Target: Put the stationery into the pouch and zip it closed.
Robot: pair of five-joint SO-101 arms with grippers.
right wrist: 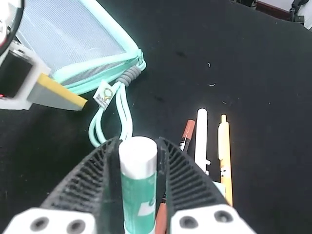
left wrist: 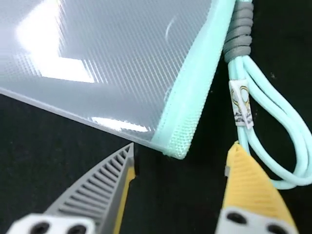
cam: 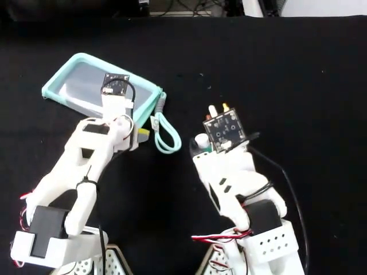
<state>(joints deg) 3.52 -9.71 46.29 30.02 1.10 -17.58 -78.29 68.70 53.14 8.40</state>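
Your right gripper (right wrist: 139,144) is clamped on the glue stick (right wrist: 139,195), whose long axis runs along the jaws, cap forward. To its left lies the zip cord (right wrist: 109,122); left of the cord is the pouch (right wrist: 63,44), zip end facing right, long axis running across at a slant. Your left gripper (left wrist: 183,146), jaws wide, sits nearer, at that end's corner.

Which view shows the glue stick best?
The right wrist view: the glue stick sits between the jaws of the right gripper, white cap and green body clear. The high view catches its cap; the left wrist view faces the pouch.
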